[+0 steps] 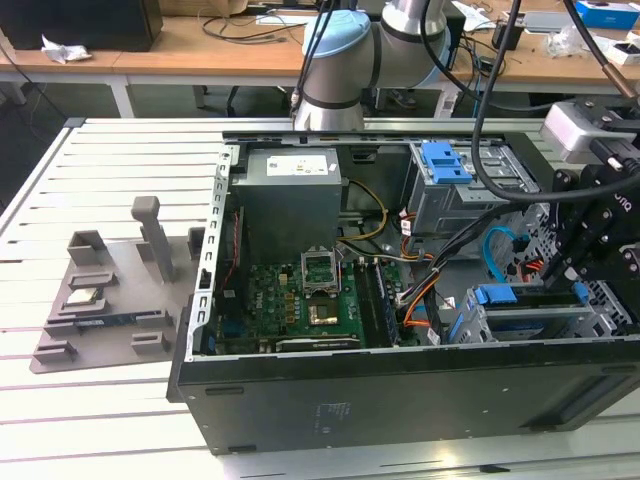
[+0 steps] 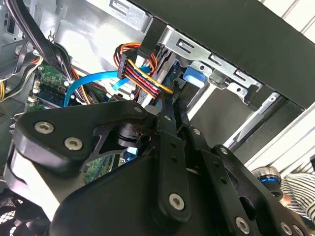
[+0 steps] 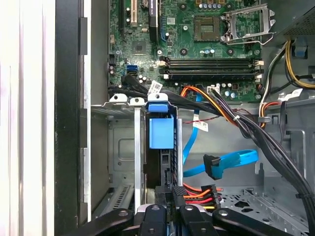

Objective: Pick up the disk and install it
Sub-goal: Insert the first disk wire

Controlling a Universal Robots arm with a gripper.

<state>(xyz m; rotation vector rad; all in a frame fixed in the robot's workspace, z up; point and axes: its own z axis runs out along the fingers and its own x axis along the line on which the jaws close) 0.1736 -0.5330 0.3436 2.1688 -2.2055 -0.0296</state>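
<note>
The disk [image 1: 530, 312] stands on edge in a slot of the metal drive cage [image 1: 480, 330], at the case's front corner on the exterior view's right. Its blue end piece [image 3: 161, 132] faces the motherboard and sits level with the cage's top. My black gripper [image 1: 583, 285] hangs over the disk's other end. In both wrist views the fingers [image 3: 153, 216] come down close together on either side of the disk's narrow upper edge [image 3: 165, 167], shut on it. Another blue piece [image 2: 194, 73] lies just past the gripper [image 2: 172, 105].
The open computer case [image 1: 330, 400] lies on a white slatted table. Inside are a grey power-supply box [image 1: 290, 190], the motherboard [image 1: 310, 290], another cage with a blue latch [image 1: 445, 160], and loose blue [image 3: 226, 164] and orange cables beside the disk. A grey fixture [image 1: 110, 290] sits on the exterior view's left.
</note>
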